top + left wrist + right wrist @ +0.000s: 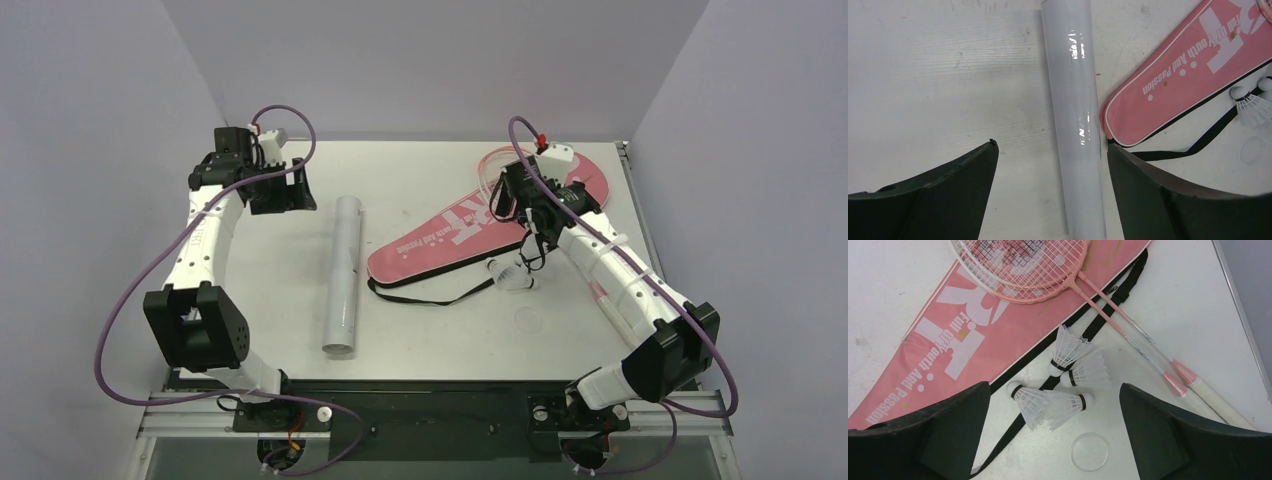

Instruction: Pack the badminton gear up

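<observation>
Poising the right end effector [1055, 390], wide open, over four shuttlecocks [1083, 372] on the counter [1198, 300] beside the cover [913, 360]; holding the left end effector [1052, 145], also wide, above the tube [1070, 90]. Likely calling next for lowering and pinching one shuttlecock.

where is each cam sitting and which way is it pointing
Top external: fixed high behind the arm bases, looking down and forward over the table; both whole arms show.
Left wrist: on the left arm, looking down at the white tube, framed by the open left gripper.
Right wrist: on the right arm, looking down at four shuttlecocks framed by the open right gripper, rackets beyond.
Shared: both wrist views catch the pink cover.
</observation>
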You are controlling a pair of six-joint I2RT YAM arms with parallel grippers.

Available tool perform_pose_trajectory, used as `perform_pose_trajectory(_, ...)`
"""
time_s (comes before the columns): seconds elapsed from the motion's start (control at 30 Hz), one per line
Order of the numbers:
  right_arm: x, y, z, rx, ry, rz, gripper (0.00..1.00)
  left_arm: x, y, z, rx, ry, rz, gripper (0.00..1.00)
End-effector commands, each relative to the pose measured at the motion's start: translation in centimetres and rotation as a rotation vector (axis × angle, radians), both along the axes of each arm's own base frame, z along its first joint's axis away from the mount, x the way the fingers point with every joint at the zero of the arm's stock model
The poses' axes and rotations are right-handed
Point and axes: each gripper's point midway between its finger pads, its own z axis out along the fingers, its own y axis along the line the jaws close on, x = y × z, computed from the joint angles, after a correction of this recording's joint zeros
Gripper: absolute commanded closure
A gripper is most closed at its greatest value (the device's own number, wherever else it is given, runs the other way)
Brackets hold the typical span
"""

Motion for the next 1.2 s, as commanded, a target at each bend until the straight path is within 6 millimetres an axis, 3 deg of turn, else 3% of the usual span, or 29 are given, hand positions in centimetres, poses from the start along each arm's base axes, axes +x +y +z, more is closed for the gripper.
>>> perform_pose_trajectory(0.0,-0.6,-0.6,2.2,-0.073,-0.04,-0.009,0.03,0.7,-0.6,-0.4,0.042,-0.022,-0.021,0.09)
perform_pose_trajectory(0.07,-0.9,-0.5,2.4,-0.064,-0.047,-0.005,0.03,0.7,-1.2,-1.6,0.067,0.012,-0.028,0.09)
perform_pose_trajectory(0.13,-1.2,-0.4,2.6,-0.051,-0.052,0.003,0.03,0.7,-3.2,-3.1,0.117,0.043,-0.063,0.08)
perform_pose_trajectory(0.23,-2.0,-0.5,2.8,-0.038,-0.06,0.01,0.03,0.9,-4.0,-5.6,0.145,0.079,-0.039,0.08)
perform_pose_trajectory(0.4,-3.7,-1.6,3.1,-0.033,-0.069,0.001,0.03,1.2,-7.0,-8.1,0.191,0.103,-0.095,0.08)
perform_pose_trajectory(0.53,-5.1,-2.4,3.0,-0.017,-0.078,-0.005,0.03,1.4,-8.1,-10.3,0.224,0.142,-0.114,0.07)
perform_pose_trajectory(0.73,-6.4,-2.8,2.0,-0.004,-0.062,-0.009,0.03,1.2,-8.1,-13.5,0.279,0.183,-0.126,0.07)
perform_pose_trajectory(0.87,-6.7,-2.9,2.1,0.005,-0.069,-0.009,0.03,-0.2,-7.1,-15.8,0.331,0.233,-0.142,0.07)
perform_pose_trajectory(1.17,-6.5,-2.5,2.0,0.022,-0.06,-0.004,0.04,-1.5,-7.6,-17.2,0.374,0.207,-0.258,0.08)
